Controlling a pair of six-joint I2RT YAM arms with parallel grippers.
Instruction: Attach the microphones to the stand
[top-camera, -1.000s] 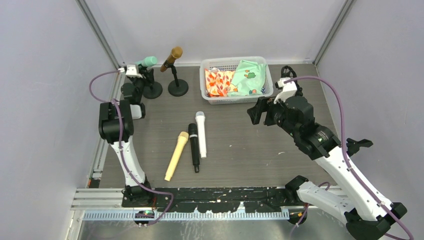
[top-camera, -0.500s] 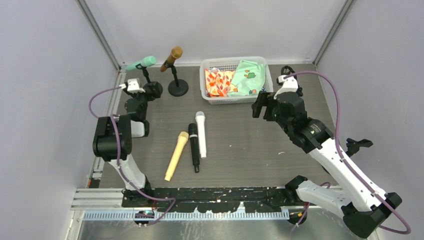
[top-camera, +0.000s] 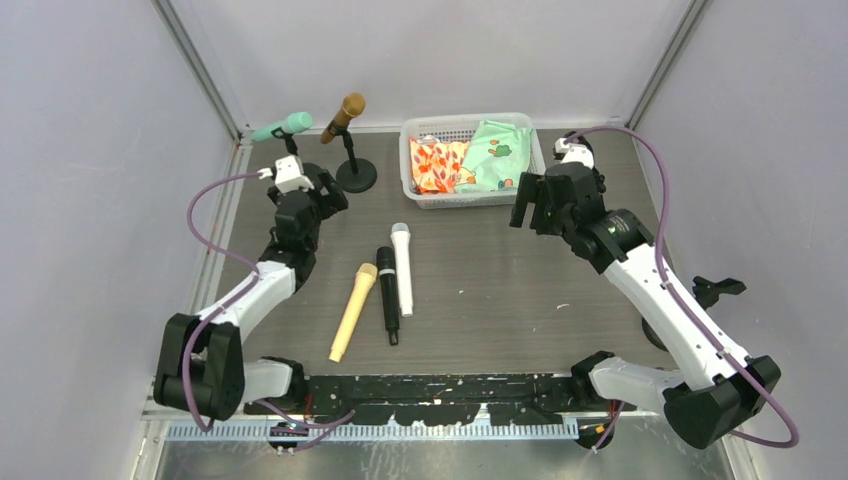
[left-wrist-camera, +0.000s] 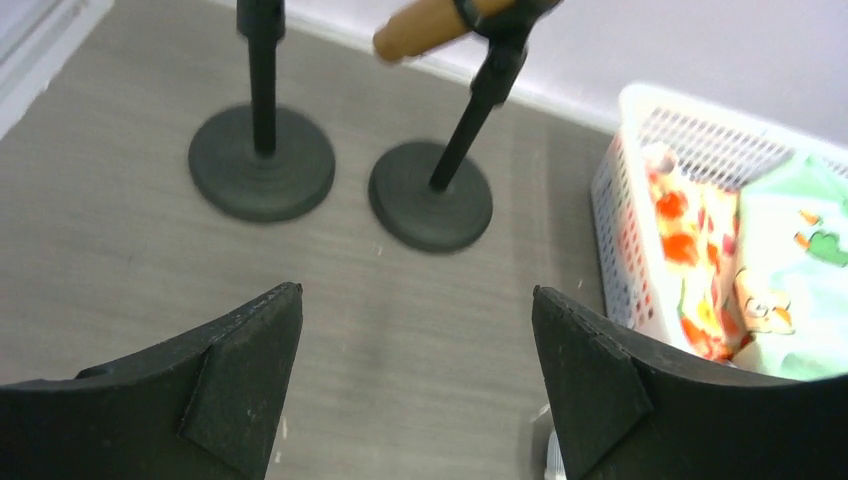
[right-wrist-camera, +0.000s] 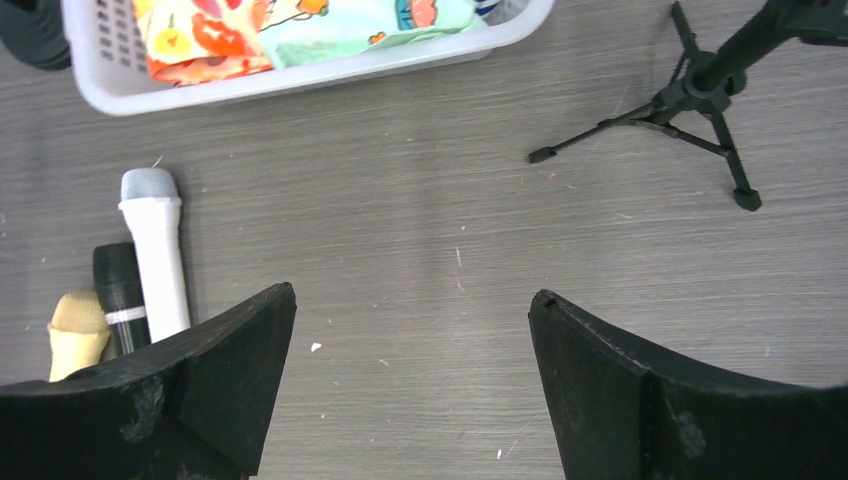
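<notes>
From my left claw (left-wrist-camera: 415, 300) only the blurred butt end of the slim brown-gold microphone (left-wrist-camera: 425, 25) shows, cut off at the top edge. It is clipped in a black round-based stand (left-wrist-camera: 430, 205) straight ahead of the claw. A second black round-based stand (left-wrist-camera: 262, 175), ahead and to the left, loses its top to the frame. The mint green microphone (top-camera: 282, 127) it carries shows only from above, where my left wrist hides that stand's base. From my right claw (right-wrist-camera: 412, 295), a black tripod stand (right-wrist-camera: 700, 90) ahead and to the right is cut off above its legs. From above I cannot make it out behind my right arm. The pale yellow microphone (right-wrist-camera: 72, 325) shows just its rounded head beside that claw's left finger. That finger also hides the lower ends of the black microphone (right-wrist-camera: 120, 290) and the white microphone (right-wrist-camera: 155, 250). From above, these three lie side by side on the dark grey wood-grain table (top-camera: 480, 290), between my two claws and nearer to my bases. A white plastic mesh basket (top-camera: 470, 198) holds an orange-patterned cloth (top-camera: 438, 165) and a mint green patterned cloth (top-camera: 497, 150). It sits just beside my right claw, and ahead and to the right of my left. My left arm lies low and stretched forward, claw aimed at the two round-based stands. My right arm slants up and inward, claw tilted down over the table. Both claws gape wide and hold nothing.
</notes>
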